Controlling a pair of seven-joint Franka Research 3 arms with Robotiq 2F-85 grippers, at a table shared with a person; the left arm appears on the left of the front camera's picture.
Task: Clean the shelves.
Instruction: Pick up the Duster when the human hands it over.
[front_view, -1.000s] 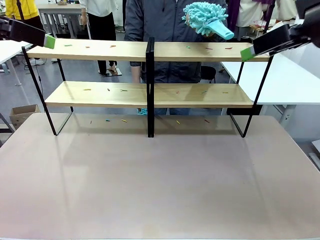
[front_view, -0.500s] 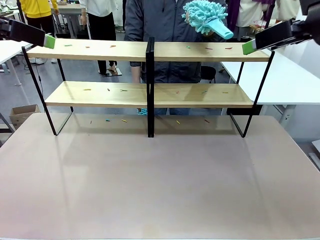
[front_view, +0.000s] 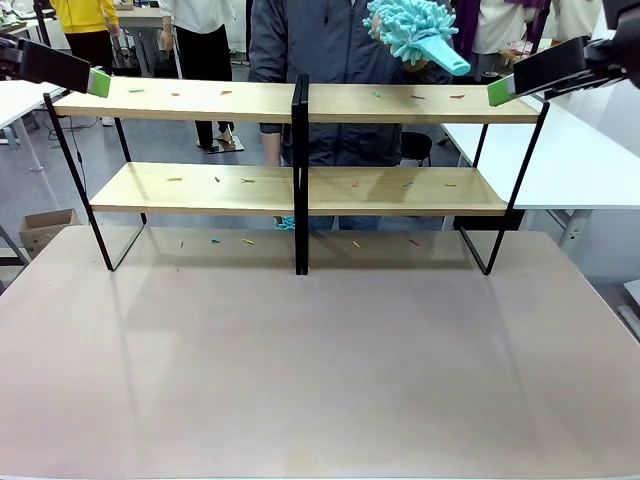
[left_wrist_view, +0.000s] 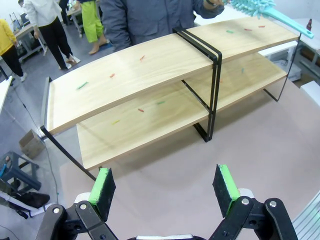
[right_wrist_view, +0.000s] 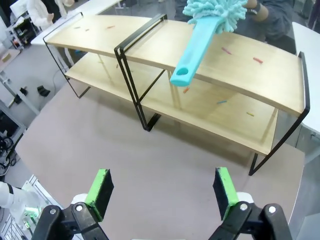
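Observation:
The shelves (front_view: 200, 100) stand at the far side of the table, two light wooden boards in a black frame with a central post (front_view: 300, 170). Small coloured bits (front_view: 247, 181) lie on both boards and on the table underneath. A person behind the rack holds a teal fluffy duster (front_view: 410, 30) above the top board's right half, its handle (right_wrist_view: 192, 47) pointing toward my right gripper. My left gripper (left_wrist_view: 167, 182) hangs open, high off the rack's left end (left_wrist_view: 50, 115). My right gripper (right_wrist_view: 162, 185) is open too, high off the rack's right end, with nothing between its pads.
The brown table (front_view: 320, 350) spreads in front of the rack. A white table (front_view: 570, 160) stands to the right and a cardboard box (front_view: 45, 228) sits on the floor at the left. Other people stand behind.
My right gripper has risen a little and drawn slightly to the right. The duster has shifted a touch upward. The left gripper has stayed put.

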